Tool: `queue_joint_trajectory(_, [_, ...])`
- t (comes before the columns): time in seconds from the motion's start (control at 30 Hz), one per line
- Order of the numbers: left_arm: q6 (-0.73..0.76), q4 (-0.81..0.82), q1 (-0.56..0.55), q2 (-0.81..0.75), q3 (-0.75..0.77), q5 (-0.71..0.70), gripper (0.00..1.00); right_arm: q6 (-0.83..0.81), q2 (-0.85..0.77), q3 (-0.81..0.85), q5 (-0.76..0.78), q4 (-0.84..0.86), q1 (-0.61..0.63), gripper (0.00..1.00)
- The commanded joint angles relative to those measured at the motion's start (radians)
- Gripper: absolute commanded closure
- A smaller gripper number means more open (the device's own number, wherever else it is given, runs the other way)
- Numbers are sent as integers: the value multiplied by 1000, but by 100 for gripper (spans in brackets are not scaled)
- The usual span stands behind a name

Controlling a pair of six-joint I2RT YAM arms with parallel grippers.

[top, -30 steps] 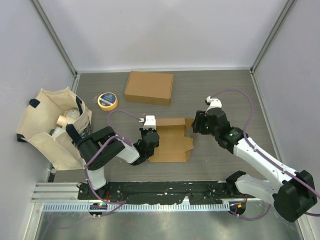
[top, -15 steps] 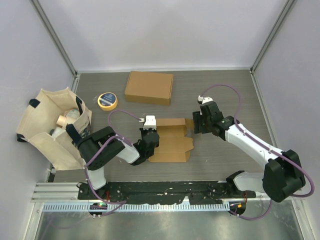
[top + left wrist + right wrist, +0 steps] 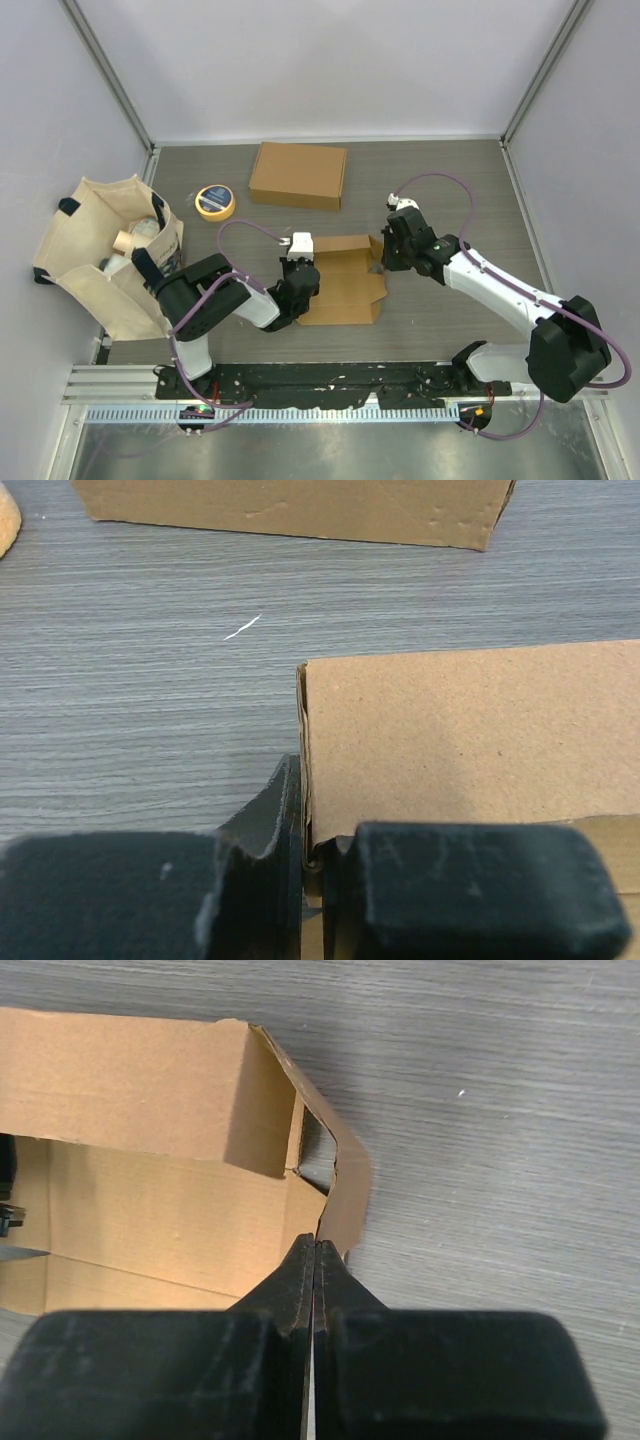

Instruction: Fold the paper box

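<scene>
Grey wood-grain table, closed in by pale walls with metal corner posts; toothed rail along the near edge.

At far left, cream tote bag, slumped open against the side wall, several items inside too small to identify. Just right of it and further back, yellow tape roll, lying flat. Next over, closed cardboard box, near the back wall.

At centre, paper box, half formed, open side up, back panel standing. Left gripper clamped narrow on the paper box's left wall, cardboard pinched between the fingers.

Right gripper fully closed, tips meeting at the lower edge of the angled flap on the paper box's right end. Impossible to tell whether any cardboard is caught between them.
</scene>
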Motion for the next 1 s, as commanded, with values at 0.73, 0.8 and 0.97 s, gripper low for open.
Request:
queue_joint_trajectory(0.73, [-182, -606, -31, -649, -87, 223, 20, 103, -74, -60, 83, 126, 39, 99])
queue_joint_trajectory(0.8, [-191, -684, -30, -733, -122, 299, 25, 106, -74, -63, 75, 134, 39, 99])
queue_joint_trajectory(0.97, [-199, -556, -53, -824, -164, 661, 48, 107, -88, -60, 77, 127, 37, 99])
